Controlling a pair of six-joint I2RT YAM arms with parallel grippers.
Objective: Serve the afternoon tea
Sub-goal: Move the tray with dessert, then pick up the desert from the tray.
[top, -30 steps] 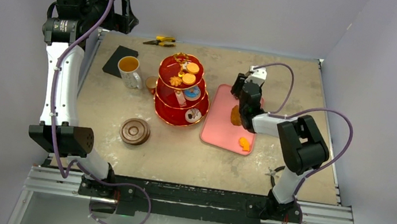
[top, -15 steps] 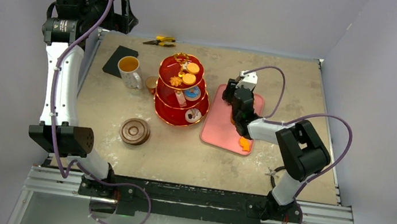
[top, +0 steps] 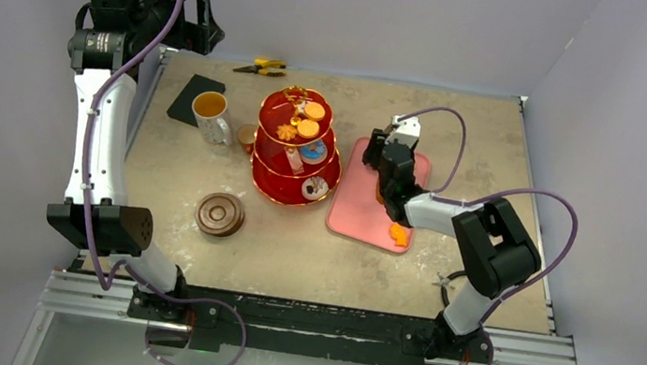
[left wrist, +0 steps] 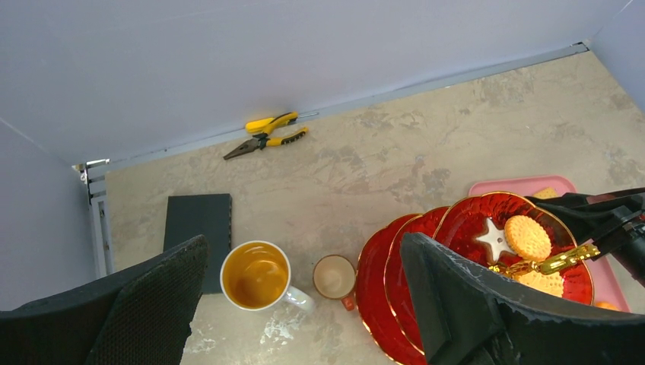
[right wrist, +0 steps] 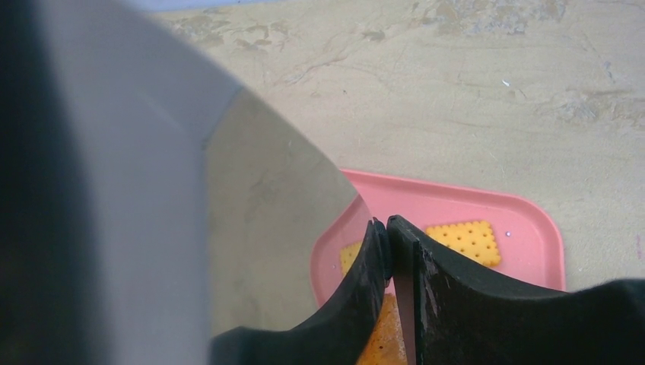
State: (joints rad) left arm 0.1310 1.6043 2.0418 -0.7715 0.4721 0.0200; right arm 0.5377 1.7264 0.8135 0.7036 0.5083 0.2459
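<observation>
Three-tier red stand [top: 296,146] at the middle of the surface [top: 486,138], biscuits on its tiers. White mug [top: 209,111] of amber tea and small copper cup [top: 245,136] stand just left of it, and brown saucers [top: 220,214] lie nearer the arm bases. Pink tray [top: 356,208] lies right of the stand. Right claw [top: 387,174] is part open over the tray. Left claw [top: 200,29] hangs wide open above the far left corner.

The tiered stand [top: 268,181] stands between mug [top: 209,112] and pink tray [top: 352,213].
</observation>
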